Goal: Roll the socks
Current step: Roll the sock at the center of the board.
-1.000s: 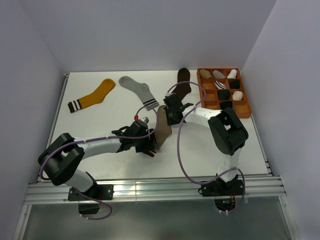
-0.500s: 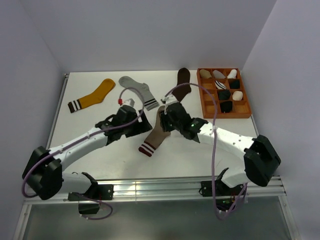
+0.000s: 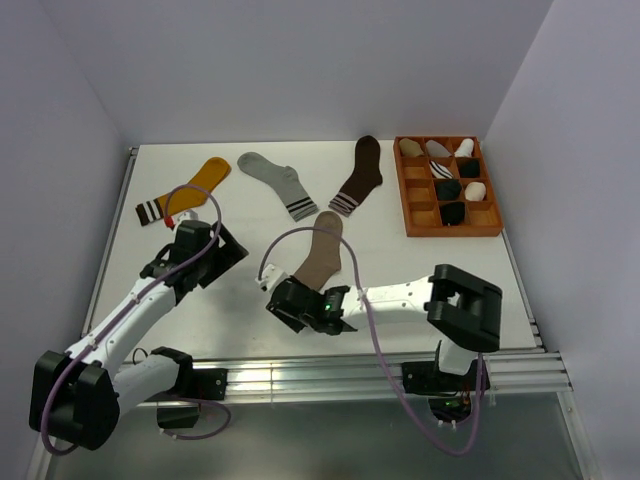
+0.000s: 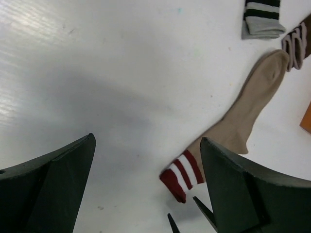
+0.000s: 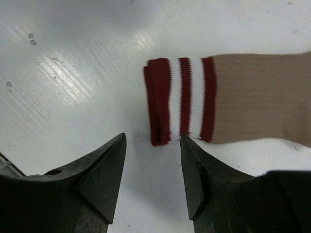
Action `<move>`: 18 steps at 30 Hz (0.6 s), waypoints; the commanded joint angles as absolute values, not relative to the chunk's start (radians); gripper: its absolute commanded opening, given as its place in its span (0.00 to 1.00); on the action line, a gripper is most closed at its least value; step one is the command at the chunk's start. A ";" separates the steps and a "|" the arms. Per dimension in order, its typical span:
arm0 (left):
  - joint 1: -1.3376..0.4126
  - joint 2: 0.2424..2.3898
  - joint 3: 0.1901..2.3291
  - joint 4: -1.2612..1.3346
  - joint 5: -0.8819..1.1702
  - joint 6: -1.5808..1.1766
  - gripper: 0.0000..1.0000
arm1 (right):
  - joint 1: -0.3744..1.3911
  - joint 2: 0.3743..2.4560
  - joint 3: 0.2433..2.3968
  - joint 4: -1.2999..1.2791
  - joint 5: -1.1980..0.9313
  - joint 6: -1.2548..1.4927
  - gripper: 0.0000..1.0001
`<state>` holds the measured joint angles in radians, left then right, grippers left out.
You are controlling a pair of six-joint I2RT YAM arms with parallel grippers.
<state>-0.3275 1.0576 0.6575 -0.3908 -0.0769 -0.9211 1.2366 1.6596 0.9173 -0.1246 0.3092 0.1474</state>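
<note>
Right gripper (image 3: pixel 287 300) hung low over the near part of the white table (image 3: pixel 420 262) with its jaws standing moderately apart and nothing held between them. From its own wrist camera, the gripper (image 5: pixel 153 141) pointed at the maroon-and-white cuff (image 5: pixel 179 101) of the taupe sock (image 5: pixel 260 97); the cuff's edge lay just beyond the fingertips, and one fingertip (image 5: pixel 185 141) looked to be right at the cuff's border, though I could not tell whether it touched.

That taupe sock (image 3: pixel 322 252) lay flat and stretched out near the middle of the table, toe toward the back wall, cuff toward the arms.

Off to the left, the left gripper (image 3: pixel 222 248) was well apart from the sock, jaws spread wide and empty. Its wrist camera showed the left gripper (image 4: pixel 146 145) over bare table, with the taupe sock (image 4: pixel 243 114) lying slantwise ahead of it.

Along the far side lay a mustard-yellow sock (image 3: pixel 195 188), a light grey sock (image 3: pixel 275 180) and a dark brown sock (image 3: pixel 362 175), each unrolled. At the right rear stood an orange tray (image 3: pixel 490 226) divided into compartments, several holding rolled bundles, some dark, some pale.
</note>
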 commanded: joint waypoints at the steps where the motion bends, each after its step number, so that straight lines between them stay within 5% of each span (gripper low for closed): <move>1: -0.310 1.014 0.618 -0.385 -0.052 -0.930 0.96 | 1.273 1.710 0.994 -0.120 0.414 0.092 0.56; 18: -0.307 1.008 0.589 -0.364 -0.015 -0.905 0.91 | 1.330 1.815 1.034 -0.164 0.479 0.048 0.45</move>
